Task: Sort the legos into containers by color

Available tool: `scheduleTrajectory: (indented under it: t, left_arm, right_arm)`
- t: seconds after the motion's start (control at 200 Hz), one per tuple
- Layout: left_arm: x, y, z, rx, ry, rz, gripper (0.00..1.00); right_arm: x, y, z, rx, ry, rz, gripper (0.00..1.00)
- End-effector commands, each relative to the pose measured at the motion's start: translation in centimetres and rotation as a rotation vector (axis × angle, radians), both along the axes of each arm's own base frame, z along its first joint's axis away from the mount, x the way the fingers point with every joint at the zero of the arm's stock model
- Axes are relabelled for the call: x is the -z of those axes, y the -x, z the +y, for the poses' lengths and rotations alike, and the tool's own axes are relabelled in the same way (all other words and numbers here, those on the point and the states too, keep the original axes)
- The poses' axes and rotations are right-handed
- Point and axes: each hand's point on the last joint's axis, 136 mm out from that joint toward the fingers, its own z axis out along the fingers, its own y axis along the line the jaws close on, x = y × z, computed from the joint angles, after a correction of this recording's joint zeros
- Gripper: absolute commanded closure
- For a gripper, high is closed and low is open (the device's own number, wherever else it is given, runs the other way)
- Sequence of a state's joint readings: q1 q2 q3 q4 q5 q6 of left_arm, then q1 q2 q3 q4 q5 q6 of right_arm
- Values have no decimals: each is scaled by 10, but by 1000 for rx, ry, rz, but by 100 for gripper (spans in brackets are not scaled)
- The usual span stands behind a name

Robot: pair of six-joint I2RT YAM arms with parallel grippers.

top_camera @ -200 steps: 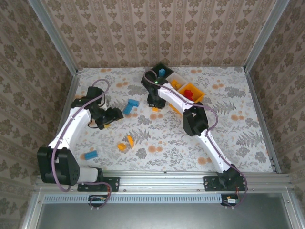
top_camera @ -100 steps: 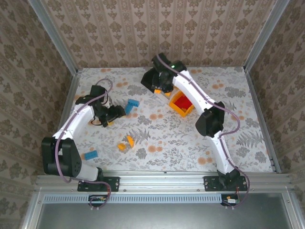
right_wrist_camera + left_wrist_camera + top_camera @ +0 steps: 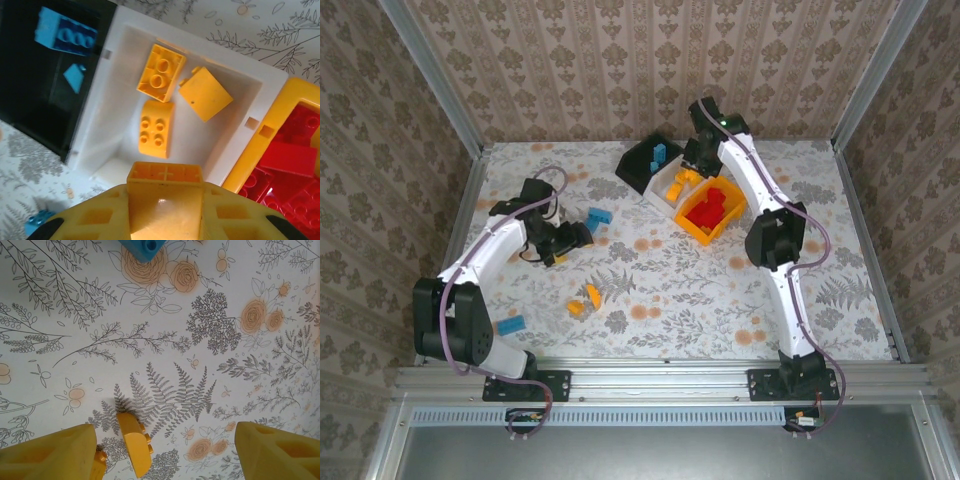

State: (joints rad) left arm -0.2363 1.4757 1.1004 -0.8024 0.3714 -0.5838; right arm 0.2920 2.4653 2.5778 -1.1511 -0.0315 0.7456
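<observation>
Cut off: blue brick [image 3: 142, 246] crosses the top edge of the left wrist view | Left gripper [image 3: 165, 452]: jaws wide, holding nothing; curved yellow brick [image 3: 134, 442] lies on the table [image 3: 165, 340] between them, close to one finger [image 3: 50, 452] | Right gripper [image 3: 165, 200]: jaws narrow, clamping a yellow brick [image 3: 165, 174] above the white bin [image 3: 120, 105], where three yellow legos [image 3: 155, 129] lie.

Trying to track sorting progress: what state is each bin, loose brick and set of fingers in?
black bin: holds blue bricks.
white bin: holds three orange-yellow bricks.
orange-yellow bin: holds red bricks.
left fingers: open, empty.
right fingers: shut on an orange-yellow brick.
loose bricks: blue and orange-yellow, lying on table.
</observation>
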Motion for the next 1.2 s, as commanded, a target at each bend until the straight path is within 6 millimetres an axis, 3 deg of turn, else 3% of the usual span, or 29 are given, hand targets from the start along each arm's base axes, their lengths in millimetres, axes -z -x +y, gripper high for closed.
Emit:
scheduleTrajectory:
  t: [0.0,0.325,0.635,0.8,1.005,1.195]
  left_arm:
    - [-8,3,-3,-4,17,-5,26]
    - [-9,13,1,-9,0,1,26]
    - [-9,14,2,-13,-3,2,26]
    - [-9,13,2,-13,0,1,26]
    - [-8,14,1,-12,2,5,26]
    - [-6,19,0,-8,-9,12,26]
  right_arm:
    - [10,-4,7,-40,-12,7,73]
    - [39,-15,13,-53,-30,20,72]
    - [47,-14,15,-55,-38,39,52]
    - [43,-13,14,-59,-31,36,50]
    - [21,-15,16,-73,-53,-9,49]
    - [-31,-18,31,-119,-139,-119,49]
